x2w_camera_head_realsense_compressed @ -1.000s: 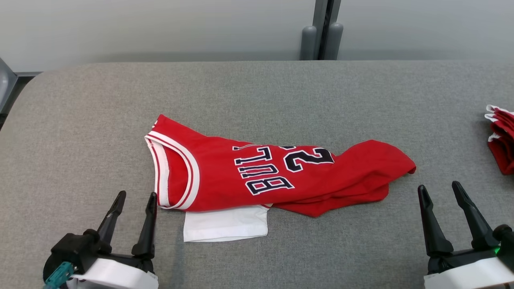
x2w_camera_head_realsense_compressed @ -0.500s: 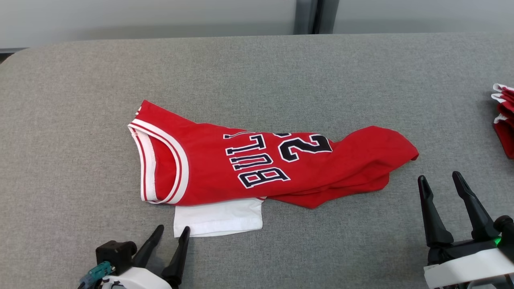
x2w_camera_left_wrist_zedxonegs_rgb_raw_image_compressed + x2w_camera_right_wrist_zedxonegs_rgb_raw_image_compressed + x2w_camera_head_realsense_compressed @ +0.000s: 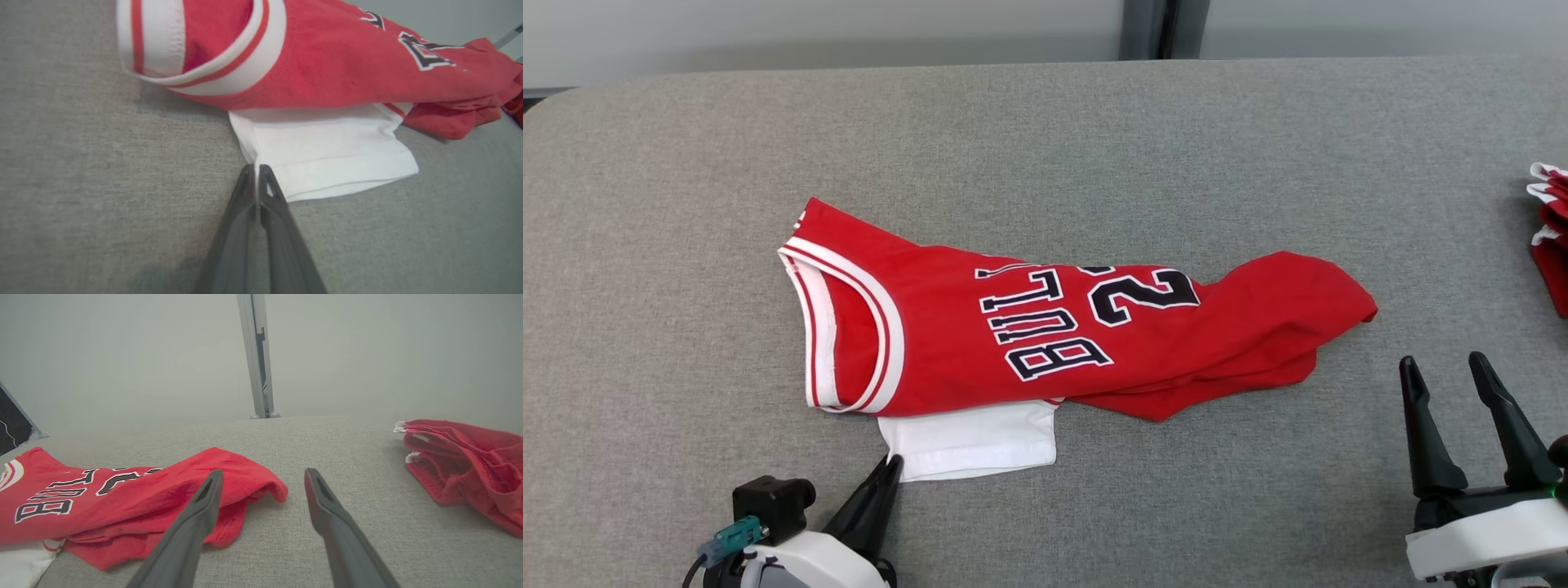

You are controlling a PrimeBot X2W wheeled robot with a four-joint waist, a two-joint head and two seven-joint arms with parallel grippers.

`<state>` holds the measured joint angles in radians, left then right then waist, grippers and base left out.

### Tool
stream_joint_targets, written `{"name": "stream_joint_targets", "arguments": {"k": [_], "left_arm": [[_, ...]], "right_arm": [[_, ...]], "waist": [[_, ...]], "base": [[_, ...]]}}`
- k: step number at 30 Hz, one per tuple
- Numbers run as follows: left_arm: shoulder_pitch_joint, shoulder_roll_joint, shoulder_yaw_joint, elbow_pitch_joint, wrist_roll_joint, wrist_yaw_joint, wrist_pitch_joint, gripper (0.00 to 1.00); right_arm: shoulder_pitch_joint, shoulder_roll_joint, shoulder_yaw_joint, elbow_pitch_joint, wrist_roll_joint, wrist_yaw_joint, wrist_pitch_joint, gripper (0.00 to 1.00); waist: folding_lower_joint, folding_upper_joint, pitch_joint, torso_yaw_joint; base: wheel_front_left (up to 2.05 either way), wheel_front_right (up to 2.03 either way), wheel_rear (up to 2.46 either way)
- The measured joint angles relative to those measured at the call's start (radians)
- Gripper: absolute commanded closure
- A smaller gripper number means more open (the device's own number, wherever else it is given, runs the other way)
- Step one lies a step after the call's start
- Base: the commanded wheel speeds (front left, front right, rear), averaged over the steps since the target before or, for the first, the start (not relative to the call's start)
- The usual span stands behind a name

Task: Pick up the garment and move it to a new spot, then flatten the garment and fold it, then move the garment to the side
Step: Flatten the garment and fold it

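A red, jersey-style garment (image 3: 1045, 343) lies crumpled near the middle of a grey padded table (image 3: 1045, 131). Its white-and-red trimmed opening is turned to the robot's left and its bunched end reaches toward the right. A white panel (image 3: 970, 441) of the garment sticks out from under its near edge. The left gripper (image 3: 888, 467) has its jaws clenched at the near-left corner of that panel. The left wrist view shows a sliver of white between the fingers, apparently a pinch of the hem, though how much cloth is caught is hard to tell. The right gripper (image 3: 1447, 367) hovers with jaws spread and empty, near the garment's right end but apart from it. Bare table opens wide beyond the garment toward the far edge and on the left side. A second heap of red cloth (image 3: 1550, 261) sits at the right edge, well apart from the garment.
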<state>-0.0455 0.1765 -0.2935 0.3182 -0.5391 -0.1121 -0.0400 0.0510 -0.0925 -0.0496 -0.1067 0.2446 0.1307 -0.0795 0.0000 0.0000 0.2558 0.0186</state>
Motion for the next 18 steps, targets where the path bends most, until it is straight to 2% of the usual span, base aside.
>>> {"name": "stream_joint_targets", "arguments": {"k": [11,18], "left_arm": [[-0.03,0.008,-0.006,-0.02,0.002,-0.001,-0.014,1.0],[-0.067,0.011,-0.011,-0.033,0.01,-0.001,-0.034,1.0]], "right_arm": [[-0.069,-0.041,-0.036,0.135,0.009,0.0,0.003,0.0],[-0.188,-0.076,0.006,0.25,0.01,0.0,-0.002,0.0]], "waist": [[0.0,0.0,0.054,0.015],[0.0,0.0,0.106,0.027]], "base": [[0.0,0.0,0.0],[0.0,0.0,0.0]]}}
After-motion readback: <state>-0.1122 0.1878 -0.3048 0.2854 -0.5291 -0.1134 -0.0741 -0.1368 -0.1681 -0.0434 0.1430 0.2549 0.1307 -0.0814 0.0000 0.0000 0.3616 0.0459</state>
